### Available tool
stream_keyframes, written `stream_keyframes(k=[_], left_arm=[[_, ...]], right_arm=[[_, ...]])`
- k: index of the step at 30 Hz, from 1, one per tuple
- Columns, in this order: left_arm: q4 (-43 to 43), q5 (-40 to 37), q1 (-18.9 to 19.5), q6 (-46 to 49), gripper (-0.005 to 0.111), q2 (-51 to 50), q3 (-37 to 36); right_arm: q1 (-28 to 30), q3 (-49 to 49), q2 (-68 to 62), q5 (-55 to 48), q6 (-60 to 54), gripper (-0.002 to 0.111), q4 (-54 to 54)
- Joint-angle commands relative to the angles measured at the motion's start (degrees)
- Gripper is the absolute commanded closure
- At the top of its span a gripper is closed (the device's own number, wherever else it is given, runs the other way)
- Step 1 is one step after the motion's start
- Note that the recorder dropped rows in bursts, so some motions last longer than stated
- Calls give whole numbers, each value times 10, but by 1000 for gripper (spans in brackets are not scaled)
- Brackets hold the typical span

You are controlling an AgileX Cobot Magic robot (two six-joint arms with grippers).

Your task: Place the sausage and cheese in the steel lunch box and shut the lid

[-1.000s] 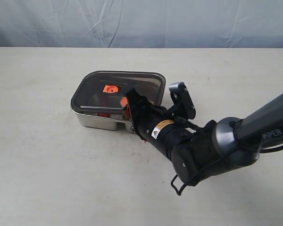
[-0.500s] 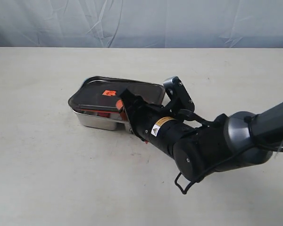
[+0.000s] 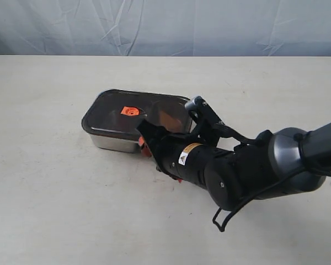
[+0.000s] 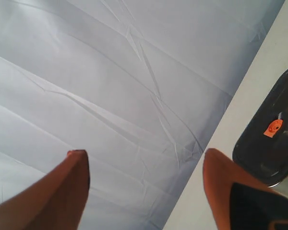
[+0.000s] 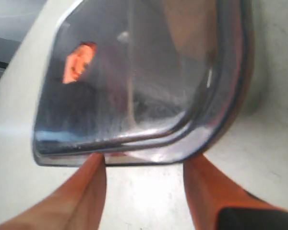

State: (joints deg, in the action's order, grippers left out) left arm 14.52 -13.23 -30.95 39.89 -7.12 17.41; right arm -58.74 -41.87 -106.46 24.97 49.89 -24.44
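Smoky translucent rectangular lid, tilted a moment ago, now lies flat on the shiny steel lunch box; closing looks nearly done. Right gripper is just at the lid's edge, jaws part-open; left gripper gapes empty.

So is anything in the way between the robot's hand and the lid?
Nothing visible. The right gripper is right at the lid, with a finger on either side of its near corner.

one steel lunch box, one lid, one valve
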Motion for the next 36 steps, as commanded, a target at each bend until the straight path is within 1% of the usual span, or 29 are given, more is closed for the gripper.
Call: stream_keyframes(k=[1,14,18,22,24,27,28,30,35,36], left_arm=[[-3,4,-6,-4,43,4,3],[-3,4,-6,-4,43,4,3],[-3,4,-6,-4,43,4,3],[-3,2,-6,-4,44,4,3],[-3,-5,-6,-5,47,4,3],[-3,-16,-6,-26,58,4,3],[-3,-21,-6,-29,63,4,3],[-3,-32,-6,-43,73,4,3],[-3,-50,-6,-43,100,3,3],[-3,-50,-6,-43,104,0,3]], right_arm=[[1,4,2,-41,-4,59,35],[1,4,39,-66,-41,59,38],[1,4,40,-119,-54,59,52],[1,4,40,-173,-55,60,94],[1,4,44,-199,-55,60,111],[1,4,57,-250,-56,60,156],[1,4,63,-273,-56,61,171],[1,4,80,-310,-56,69,202],[1,4,136,-385,-56,109,265],[1,4,149,-388,-56,108,275]])
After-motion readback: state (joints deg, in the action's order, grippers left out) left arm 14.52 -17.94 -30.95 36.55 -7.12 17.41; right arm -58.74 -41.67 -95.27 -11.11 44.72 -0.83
